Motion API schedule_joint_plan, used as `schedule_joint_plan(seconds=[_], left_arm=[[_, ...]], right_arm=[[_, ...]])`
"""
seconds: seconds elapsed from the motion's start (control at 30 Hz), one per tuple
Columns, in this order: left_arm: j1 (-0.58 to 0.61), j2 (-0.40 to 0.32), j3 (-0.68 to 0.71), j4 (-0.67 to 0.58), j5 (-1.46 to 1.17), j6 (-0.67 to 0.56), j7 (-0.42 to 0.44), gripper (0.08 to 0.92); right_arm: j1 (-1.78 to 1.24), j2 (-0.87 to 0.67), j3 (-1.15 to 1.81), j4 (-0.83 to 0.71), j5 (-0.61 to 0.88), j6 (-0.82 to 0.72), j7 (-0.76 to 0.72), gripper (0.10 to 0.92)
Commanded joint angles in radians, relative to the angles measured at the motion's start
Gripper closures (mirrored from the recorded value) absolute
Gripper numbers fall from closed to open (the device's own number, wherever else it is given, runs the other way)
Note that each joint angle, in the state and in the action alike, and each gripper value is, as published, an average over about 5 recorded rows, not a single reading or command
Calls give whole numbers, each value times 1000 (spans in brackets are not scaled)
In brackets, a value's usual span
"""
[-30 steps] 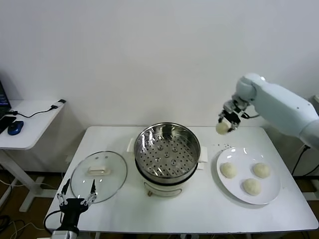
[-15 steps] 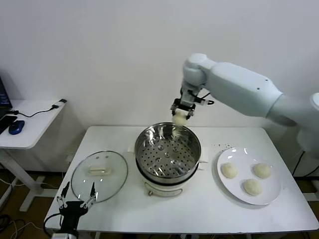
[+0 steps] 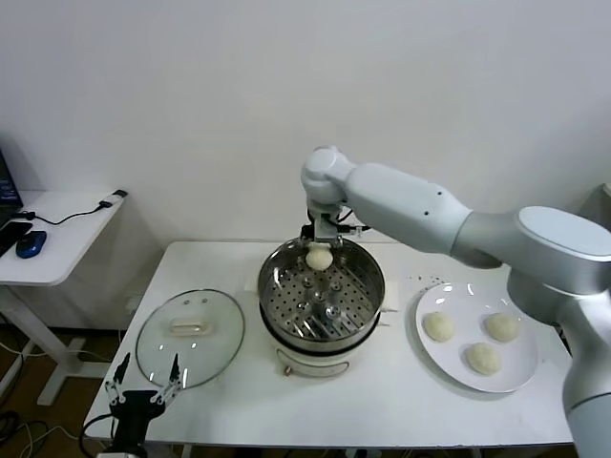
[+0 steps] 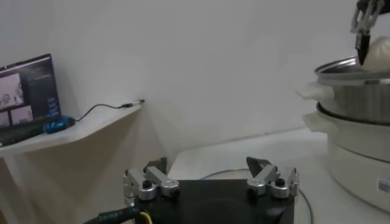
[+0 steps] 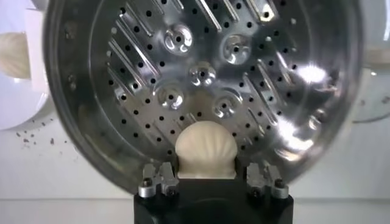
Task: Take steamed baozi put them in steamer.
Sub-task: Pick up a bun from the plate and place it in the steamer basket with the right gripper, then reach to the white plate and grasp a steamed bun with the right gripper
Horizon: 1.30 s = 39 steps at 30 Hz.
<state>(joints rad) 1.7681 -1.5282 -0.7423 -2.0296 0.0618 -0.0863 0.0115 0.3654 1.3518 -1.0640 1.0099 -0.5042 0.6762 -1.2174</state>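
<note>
Your right tool point(image 3: 318, 250) has swung from plate side, pinching one cream-white dough bun point(image 3: 318, 258) over the shiny stainless-steel steamer's point(image 3: 368, 310) twelve o'clock rim; the perforated tray lies directly below.

The right arm reaches in from the right side of the head view, its white upper segments stretched across and bent at a rounded joint, the forearm turned straight down. The right gripper point(image 3: 319, 256) points downward, its fingers closed on a steamed baozi point(image 5: 205, 150) seen between them in the right wrist view. The left arm sits low at the near left corner of the bench, parked. The left gripper point(image 4: 211, 178) points forward, level, with its fingers point(image 4: 266, 176) spread wide apart and nothing between them.
</note>
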Motion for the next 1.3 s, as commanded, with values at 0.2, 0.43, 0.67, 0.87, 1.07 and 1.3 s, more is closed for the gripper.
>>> schedule_joint_plan(seconds=[0.2, 0.43, 0.67, 0.87, 1.07, 1.3], left_arm=[[-2, 2, -1, 9, -1, -1, 0, 177], [0, 2, 1, 10, 0, -3, 0, 177], [8, 1, 3, -2, -7, 0, -1, 177], [13, 7, 3, -14, -4, 1, -4, 177], [17, 6, 7, -10, -6, -4, -5, 177], [30, 7, 5, -18, -9, -7, -5, 177]], right_arm=[[-65, 29, 10, -55, -46, -1, 31, 399], [-12, -4, 12, 15, 12, -10, 3, 237], [142, -140, -34, 143, 219, -100, -28, 203], [360, -362, -248, 215, 587, -350, 140, 203], [432, -527, -402, 259, 874, -732, 205, 203], [348, -645, -455, 237, 1041, -942, 205, 203]])
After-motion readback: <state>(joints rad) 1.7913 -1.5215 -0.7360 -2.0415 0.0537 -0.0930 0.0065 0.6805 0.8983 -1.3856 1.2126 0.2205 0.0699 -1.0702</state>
